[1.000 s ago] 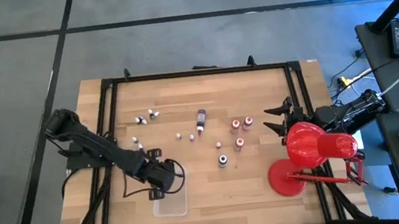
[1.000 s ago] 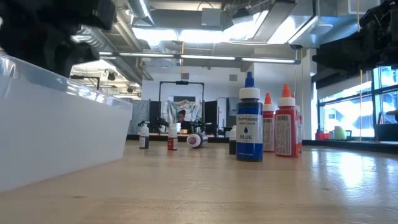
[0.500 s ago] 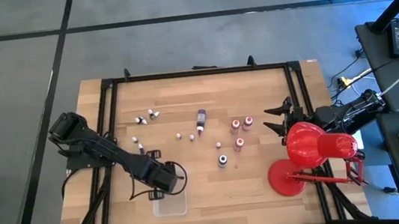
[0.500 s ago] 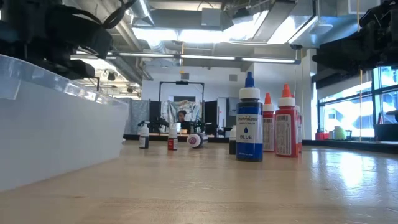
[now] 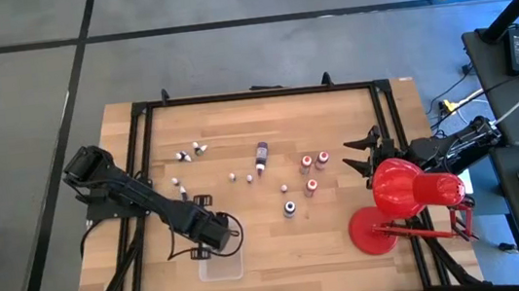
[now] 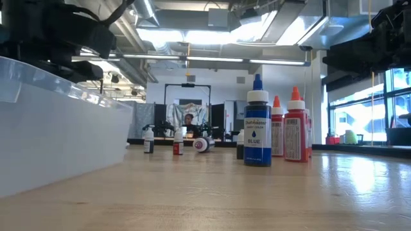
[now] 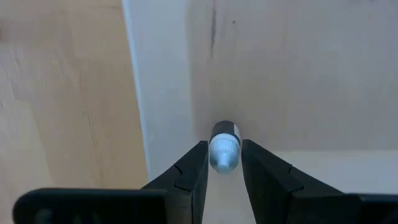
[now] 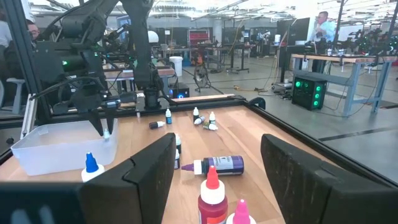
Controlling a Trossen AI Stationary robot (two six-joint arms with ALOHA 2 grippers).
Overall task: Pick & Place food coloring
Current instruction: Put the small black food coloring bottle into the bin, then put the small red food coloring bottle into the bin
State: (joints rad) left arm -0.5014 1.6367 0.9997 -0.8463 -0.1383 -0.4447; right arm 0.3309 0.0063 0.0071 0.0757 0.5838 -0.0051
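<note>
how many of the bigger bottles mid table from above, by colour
red-topped bottles: 3
blue bottle: 1
purple bottle, lying down: 1
total: 5

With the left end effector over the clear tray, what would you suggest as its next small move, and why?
Probably open the fingers a little wider. The left end effector hangs over the clear tray with a small white-capped bottle between its fingertips, and the jaws look only slightly parted. Letting go here should drop the bottle inside the tray. The right end effector waits at the table's right edge.
</note>
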